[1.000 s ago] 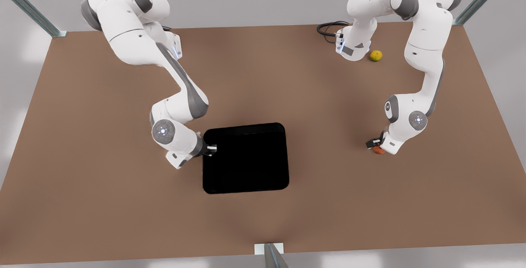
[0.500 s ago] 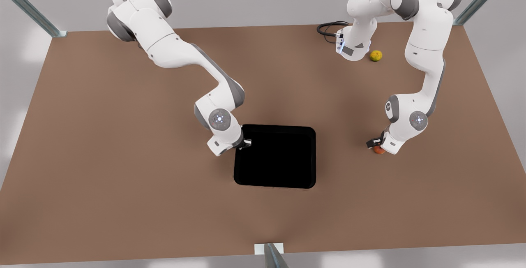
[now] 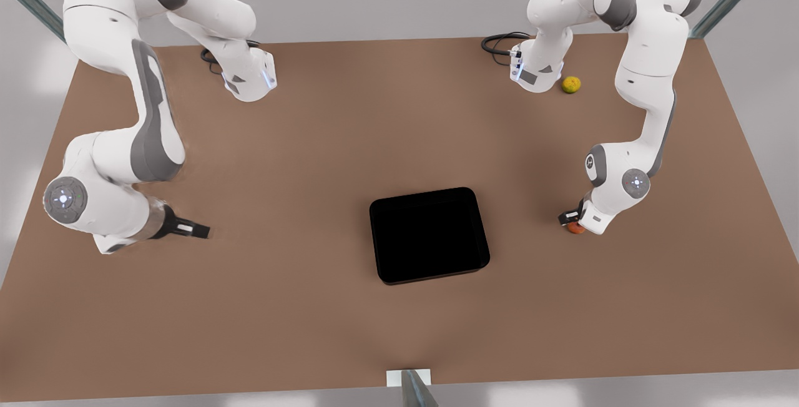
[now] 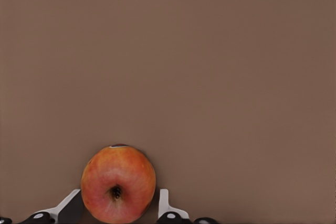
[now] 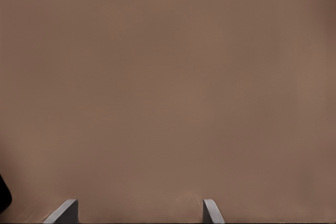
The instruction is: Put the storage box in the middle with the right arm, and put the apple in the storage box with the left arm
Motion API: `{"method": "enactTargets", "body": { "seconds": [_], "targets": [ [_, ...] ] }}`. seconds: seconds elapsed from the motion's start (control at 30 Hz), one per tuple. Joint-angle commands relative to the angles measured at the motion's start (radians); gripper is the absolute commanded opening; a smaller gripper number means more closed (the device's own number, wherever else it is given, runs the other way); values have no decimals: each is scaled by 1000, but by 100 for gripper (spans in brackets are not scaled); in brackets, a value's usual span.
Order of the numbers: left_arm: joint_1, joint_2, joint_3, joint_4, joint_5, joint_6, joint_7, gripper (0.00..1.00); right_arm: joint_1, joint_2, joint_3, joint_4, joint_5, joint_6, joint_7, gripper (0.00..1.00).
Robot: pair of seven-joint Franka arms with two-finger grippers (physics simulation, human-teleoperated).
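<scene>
Time to lift the apple (image 4: pixel 118 183) and carry it to the box (image 3: pixel 431 195).

Look at the left gripper (image 4: pixel 119 195) first: down low at the front view's right, fingers (image 4: pixel 164 203) snug on both sides of the apple, holding it. Apple down on the counter (image 3: pixel 312 145), well apart from the box.

Squeeze gently but firmly. Round fruit, so probably easy to roll or pop out. Keep the fingers across the fat middle of the apple, not near its top. Lift straight up before going sideways. Go high enough to clear the box wall. Move slowly toward the front view's left, over to the box. Stop above the middle of the box, not above its edge. Come down low, then let go, so no bounce and no rolling out.

Leave the yellow-green fruit (image 3: pixel 570 84) alone, far back on the counter by the left arm's base.

Now the right gripper (image 3: pixel 198 230): out at the front view's left, well apart from the box, fingers (image 5: pixel 65 209) wide, holding nothing, above bare counter. Waiting there, out of the way. Keep it there, so no bump between the two arms.

Now the box: black, shallow, flat on the counter, near the middle, turned a little. Nothing to see inside it, just dark floor. Plenty of room for one small apple.
</scene>
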Motion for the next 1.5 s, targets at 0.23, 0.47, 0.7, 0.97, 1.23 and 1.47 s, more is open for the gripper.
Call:
{"method": "enactTargets", "body": {
  "seconds": [0.23, 0.47, 0.7, 0.97, 1.23, 1.47],
  "targets": [
    [0, -11, -6, 2, 1, -14, -6, 57, 266, -205, -430, 60, 60, -182, -341, 100],
    [3, -18, -9, 5, 1, -18, -5, 61, 274, -206, -396, 60, 113, -174, -335, 100],
    [9, -15, -9, 17, 4, -15, 1, 93, 278, -180, -393, 69, 141, -160, -335, 100],
    [17, -5, -17, 37, 37, -15, -5, 93, 292, -179, -371, 95, 135, -160, -333, 100],
    [17, 25, -23, 49, 37, -8, -8, 67, 277, -179, -374, 97, 127, -142, -335, 100],
    [23, 26, -25, 51, 37, -8, -8, 48, 278, -188, -377, 97, 127, -147, -335, 100]
  ]
}}
